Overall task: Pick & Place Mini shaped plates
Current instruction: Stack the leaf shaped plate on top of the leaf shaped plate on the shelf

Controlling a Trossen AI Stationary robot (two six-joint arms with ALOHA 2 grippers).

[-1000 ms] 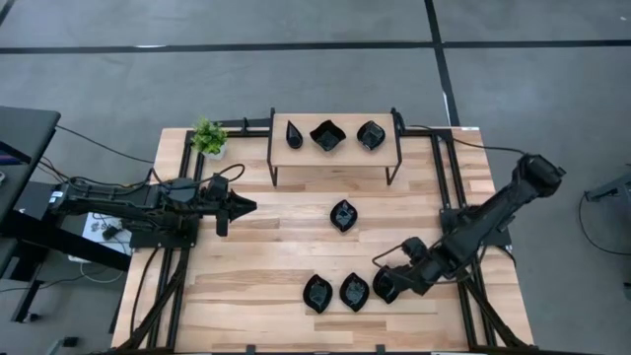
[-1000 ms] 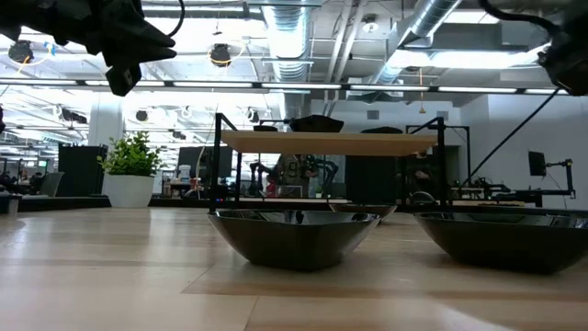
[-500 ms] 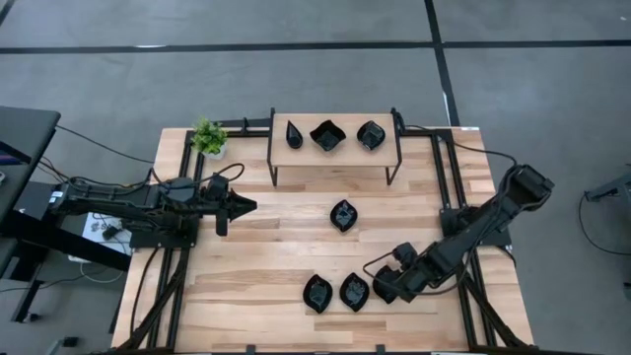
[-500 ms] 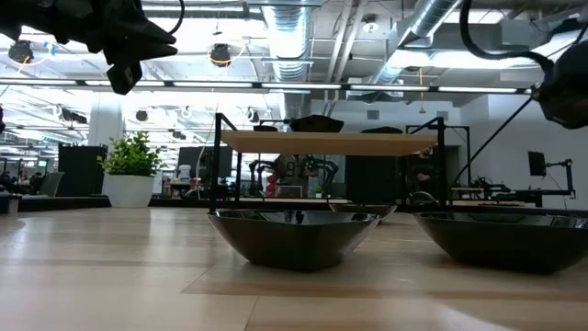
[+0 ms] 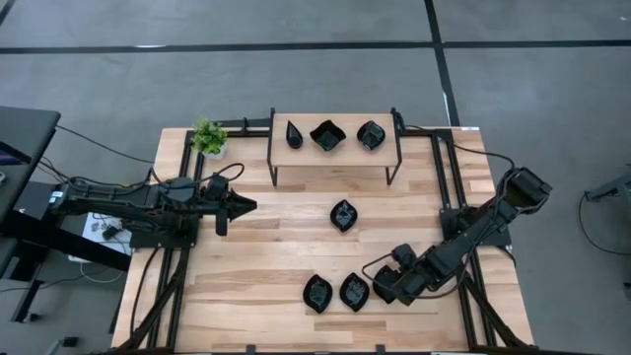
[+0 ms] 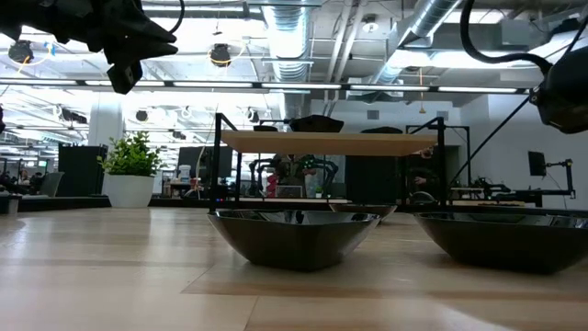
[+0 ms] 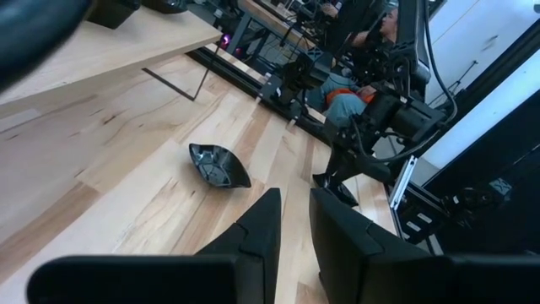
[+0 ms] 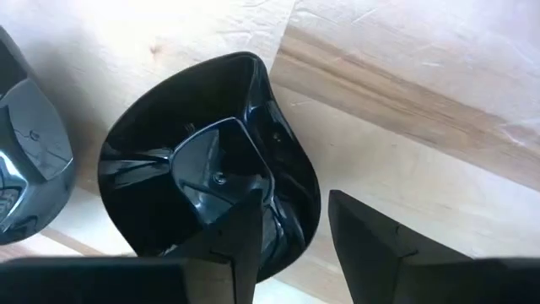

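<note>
Your right gripper (image 8: 291, 232) sits low by the worktop's front edge with one finger inside a teardrop plate (image 8: 211, 186) and one outside its rim (spread, not pinching yet). Your left gripper (image 5: 237, 206) waits near the left edge, fingers slightly parted.

Glossy black mini plates (image 5: 344, 215) on table, shelf.

Bright, even, glary overhead lighting
</note>
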